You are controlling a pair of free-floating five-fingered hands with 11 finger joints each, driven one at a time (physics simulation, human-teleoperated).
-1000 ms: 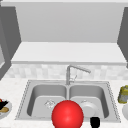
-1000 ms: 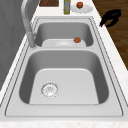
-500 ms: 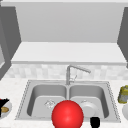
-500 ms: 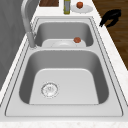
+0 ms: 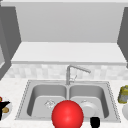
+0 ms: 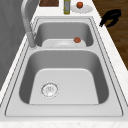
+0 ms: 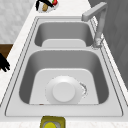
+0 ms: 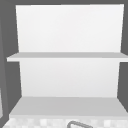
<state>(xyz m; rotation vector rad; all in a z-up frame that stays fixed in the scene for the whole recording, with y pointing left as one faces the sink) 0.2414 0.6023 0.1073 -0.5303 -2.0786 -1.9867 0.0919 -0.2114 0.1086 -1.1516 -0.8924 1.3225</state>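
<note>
White stone table (image 6: 113,60) holds a grey steel double sink (image 6: 65,48). The right hand (image 6: 111,17) hangs by the sink's front edge, fingers loosely bent, holding nothing. A round white plate (image 7: 63,92) lies in the right bowl with a small red ball (image 6: 77,39) beside it, and no hand touches either. The left hand (image 7: 41,5) is over a small plate of food (image 7: 52,8); one cannot tell how its fingers are.

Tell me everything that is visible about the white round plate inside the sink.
The white round plate looks like smooth ceramic, with a raised round centre and a broad rim. It lies flat on the bottom of the right basin of the grey metal double sink, partly covering the drain. In the left side view a small red-brown ball shows at its edge. Neither hand touches it.
</note>
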